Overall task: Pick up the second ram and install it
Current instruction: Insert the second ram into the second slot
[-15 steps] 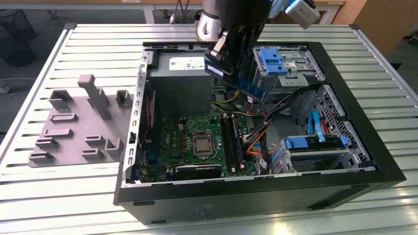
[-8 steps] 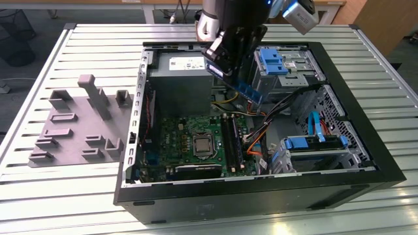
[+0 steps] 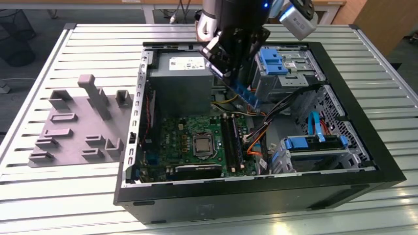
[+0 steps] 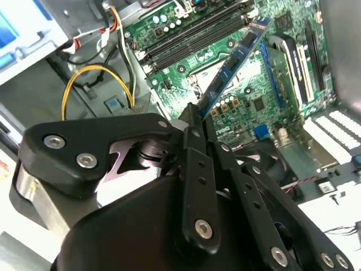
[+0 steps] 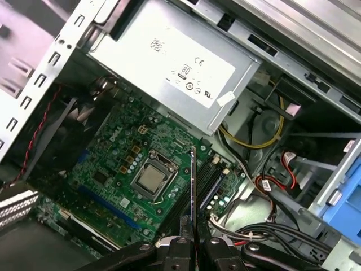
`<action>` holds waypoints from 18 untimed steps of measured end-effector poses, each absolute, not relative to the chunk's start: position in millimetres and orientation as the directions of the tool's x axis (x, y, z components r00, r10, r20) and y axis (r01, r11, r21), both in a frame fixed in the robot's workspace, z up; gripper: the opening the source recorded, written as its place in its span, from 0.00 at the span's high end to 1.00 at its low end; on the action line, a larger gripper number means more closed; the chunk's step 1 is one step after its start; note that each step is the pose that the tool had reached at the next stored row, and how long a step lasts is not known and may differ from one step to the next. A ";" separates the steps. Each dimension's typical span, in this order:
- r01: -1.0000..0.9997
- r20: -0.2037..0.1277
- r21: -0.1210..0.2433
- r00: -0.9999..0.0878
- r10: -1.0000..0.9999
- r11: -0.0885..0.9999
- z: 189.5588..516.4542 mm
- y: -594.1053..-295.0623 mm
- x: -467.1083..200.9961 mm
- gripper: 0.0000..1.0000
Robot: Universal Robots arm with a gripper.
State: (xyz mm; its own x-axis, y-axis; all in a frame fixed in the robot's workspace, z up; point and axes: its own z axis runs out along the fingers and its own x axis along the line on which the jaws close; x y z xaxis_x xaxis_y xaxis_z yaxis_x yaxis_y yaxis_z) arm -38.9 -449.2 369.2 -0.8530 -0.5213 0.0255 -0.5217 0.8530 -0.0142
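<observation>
Now your gripper clamps the second ram near its middle; its free edge hangs above the motherboard slots, beside the power supply.

Arm: black wrist casing, silver-grey ring, small blue light, upper middle of the exterior view.
Gripper: matte black linkage bars with rounded ends.
Screws: silver, round-headed, at the joints.
Wrist block: pale grey.

Slatted metal table; wooden furniture behind, grey floor
</observation>
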 end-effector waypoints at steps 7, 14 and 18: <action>-0.421 0.028 -0.019 -0.907 -0.421 0.907 367.2 -449.2 -38.9 0.86; -0.309 0.030 -0.023 -0.951 -0.308 0.951 365.1 -449.2 -38.9 0.86; -0.241 0.031 -0.026 -0.970 -0.241 0.970 363.9 -449.2 -38.9 0.86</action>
